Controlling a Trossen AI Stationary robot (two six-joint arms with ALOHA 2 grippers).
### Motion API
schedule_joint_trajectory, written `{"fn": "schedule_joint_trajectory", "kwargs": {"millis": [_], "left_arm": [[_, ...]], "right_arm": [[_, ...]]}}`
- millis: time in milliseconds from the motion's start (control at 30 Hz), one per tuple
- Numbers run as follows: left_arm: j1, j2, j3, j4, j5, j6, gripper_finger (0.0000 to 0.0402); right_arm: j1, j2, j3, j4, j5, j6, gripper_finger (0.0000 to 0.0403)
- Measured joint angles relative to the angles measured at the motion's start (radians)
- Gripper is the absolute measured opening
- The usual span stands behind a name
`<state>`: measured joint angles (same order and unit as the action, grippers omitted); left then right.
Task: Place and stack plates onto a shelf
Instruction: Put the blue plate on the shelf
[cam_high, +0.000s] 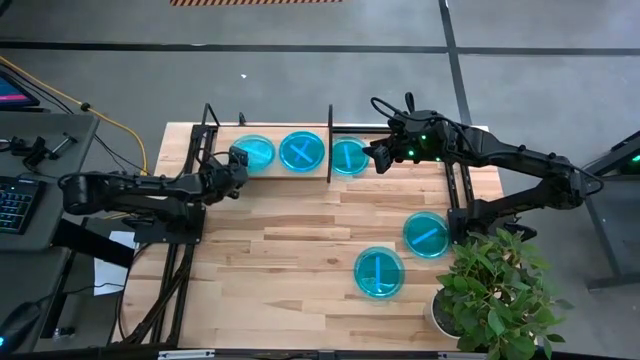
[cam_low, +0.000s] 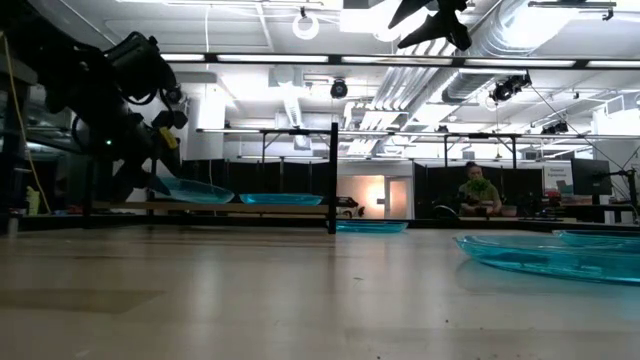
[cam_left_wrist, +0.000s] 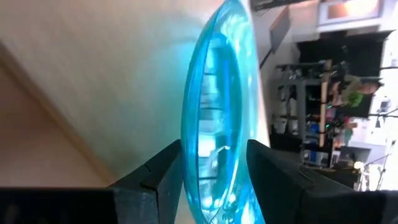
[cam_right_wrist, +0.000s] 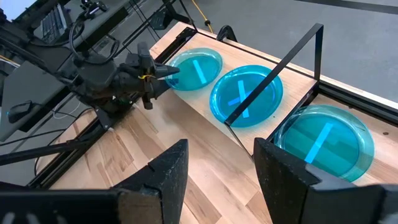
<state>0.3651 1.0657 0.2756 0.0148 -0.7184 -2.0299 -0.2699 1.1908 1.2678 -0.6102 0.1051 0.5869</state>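
The shelf (cam_high: 277, 128) lies along the table's far edge, its black divider (cam_high: 330, 145) upright. Left of the divider on it are a left plate (cam_high: 258, 152) and a stack of two plates (cam_high: 302, 151) with crossed stripes. Right of the divider lies one plate (cam_high: 348, 156). Two more plates (cam_high: 427, 234) (cam_high: 379, 272) rest flat on the tabletop near the right. My left gripper (cam_high: 240, 160) is part open around the left plate's rim. My right gripper (cam_high: 378, 160) hovers open just right of the right-hand shelf plate (cam_right_wrist: 323, 140). My left gripper (cam_left_wrist: 214, 149) has the left plate's rim (cam_left_wrist: 214, 168) on its near left side between its two parted fingers (cam_left_wrist: 168, 168), coming level from the table's left. The plate (cam_low: 190, 189) is tilted, its near left edge raised and its opposite edge down on the shelf board.
A potted plant (cam_high: 495, 295) stands at the table's near right corner beside the two loose plates. The black frame rods of both arm mounts cross the table's left and right sides. Bare planks fill the middle and near left of the table (cam_high: 280, 260).
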Motion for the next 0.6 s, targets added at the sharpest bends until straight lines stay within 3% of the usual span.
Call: {"fn": "schedule_joint_trajectory", "kwargs": {"millis": [200,600], "left_arm": [[0.023,0.000,0.000,0.005,0.108,0.000,0.0161],[0.023,-0.001,0.002,-0.056,0.082,-0.035,0.0161]], "right_arm": [[0.000,0.000,0.000,0.000,0.000,0.000,0.0167],[0.000,0.000,0.000,0.000,0.000,0.016,0.0167]]}}
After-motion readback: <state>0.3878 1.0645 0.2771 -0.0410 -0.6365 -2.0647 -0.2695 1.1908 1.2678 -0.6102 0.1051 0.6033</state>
